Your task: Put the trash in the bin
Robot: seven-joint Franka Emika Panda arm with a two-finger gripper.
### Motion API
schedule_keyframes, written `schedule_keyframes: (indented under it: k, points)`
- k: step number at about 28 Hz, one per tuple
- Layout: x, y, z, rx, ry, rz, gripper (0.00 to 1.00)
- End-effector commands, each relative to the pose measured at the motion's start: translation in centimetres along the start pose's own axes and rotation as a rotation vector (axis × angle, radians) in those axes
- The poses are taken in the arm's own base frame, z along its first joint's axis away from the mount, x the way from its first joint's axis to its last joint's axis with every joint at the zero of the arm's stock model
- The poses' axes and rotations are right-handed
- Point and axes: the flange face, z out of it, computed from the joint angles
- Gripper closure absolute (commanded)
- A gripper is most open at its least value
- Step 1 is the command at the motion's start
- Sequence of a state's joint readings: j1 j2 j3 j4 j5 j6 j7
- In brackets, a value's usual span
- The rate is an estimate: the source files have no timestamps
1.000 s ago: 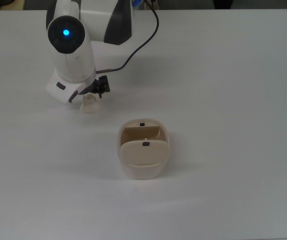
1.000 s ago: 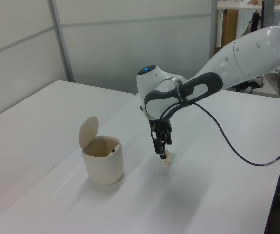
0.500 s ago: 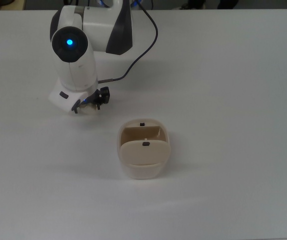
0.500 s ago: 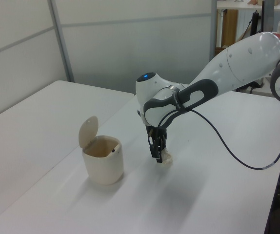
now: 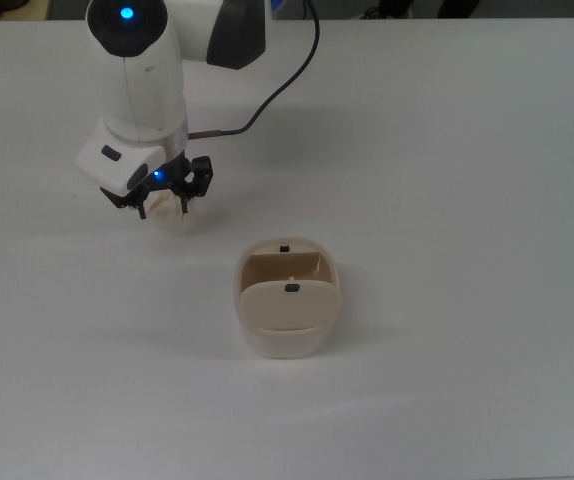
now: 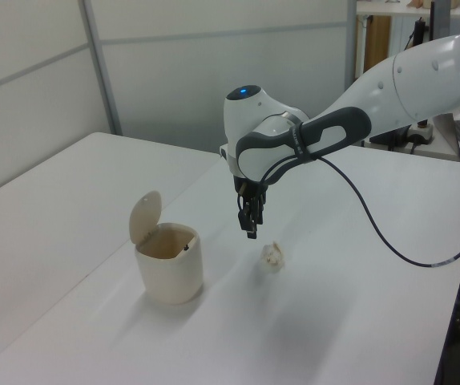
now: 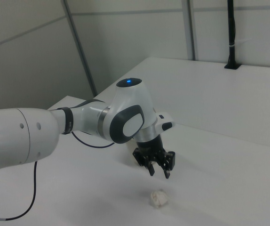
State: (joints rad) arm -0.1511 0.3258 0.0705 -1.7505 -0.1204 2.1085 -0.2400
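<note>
While top view shows gap, fingers [image 7: 159, 171] hang above trash [image 7: 158, 198] — apart.

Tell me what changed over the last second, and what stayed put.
The gripper rose from down at the trash to hover above it, empty, fingers apart. The trash lies on the table, not picked up, in much the same spot. The bin stayed where it was with its lid flap up.

You have one wad of trash [image 6: 272, 256], one bin [image 6: 169, 263], one arm [image 6: 374, 100] with one gripper [image 7: 159, 170], and one table [image 5: 467, 250] carrying them.
</note>
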Motion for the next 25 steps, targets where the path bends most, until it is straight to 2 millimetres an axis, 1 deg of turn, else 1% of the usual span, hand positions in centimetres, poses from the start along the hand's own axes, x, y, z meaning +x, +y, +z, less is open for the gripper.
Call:
schedule_keyframes:
  k: [1, 2, 6, 10, 11, 13, 14, 16, 20, 22, 25]
  points:
    - [-1.3, -0.7, 2.8, -0.022, -0.077, -0.033, 0.00]
    - [-1.7, -0.9, 3.4, -0.022, -0.093, -0.038, 0.00]
    - [-2.0, -1.0, 3.9, -0.020, -0.106, -0.042, 0.00]
    - [-2.4, -1.0, 4.9, -0.032, -0.129, -0.056, 0.00]
    - [-2.4, -1.0, 5.3, -0.033, -0.137, -0.058, 0.02]
    - [-2.4, -1.2, 6.2, -0.031, -0.151, -0.061, 0.17]
    - [-2.4, -1.2, 6.6, -0.031, -0.155, -0.063, 0.29]
    - [-2.4, -1.2, 6.8, -0.035, -0.157, -0.065, 0.38]
    - [-2.4, -1.2, 6.9, -0.035, -0.156, -0.064, 0.47]
    - [-2.3, -1.2, 6.7, -0.036, -0.151, -0.064, 0.54]
    - [-2.1, -1.1, 6.1, -0.040, -0.142, -0.064, 0.61]
